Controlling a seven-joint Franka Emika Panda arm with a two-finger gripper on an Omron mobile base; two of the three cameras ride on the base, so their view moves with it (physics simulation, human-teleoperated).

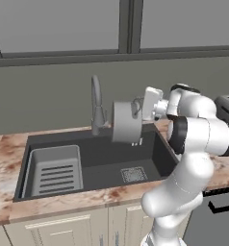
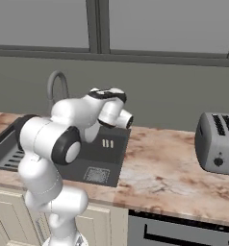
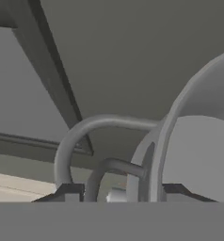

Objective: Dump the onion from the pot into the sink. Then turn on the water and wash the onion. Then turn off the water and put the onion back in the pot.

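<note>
- Where the gripper (image 1: 137, 109) meets the pot (image 1: 125, 122), its jaws stand partly closed on the pot's handle, holding the pot aloft, tipped on its side over the sink (image 1: 102, 163).
- The hand view shows the pot's rim (image 3: 168, 141) side-on; contents cannot be seen.
- The sink holds a slotted rack (image 1: 55, 171) and drain grate (image 1: 133, 174).
- Onion: cannot be located.
- No legible writing.

The pot (image 1: 125, 122) at my end effector (image 1: 137, 109) looks like matt pale grey metal, smooth all over. The sink (image 1: 150, 161), lower centre of the left base view, is dull charcoal, and its rack insert (image 1: 54, 170) a flat light grey. The surface (image 1: 1, 166) is mottled pinkish stone, faintly glossy. The faucet (image 1: 95, 103) is brushed grey metal. At right, the toaster (image 2: 217, 143) looks satin grey metal.
</note>
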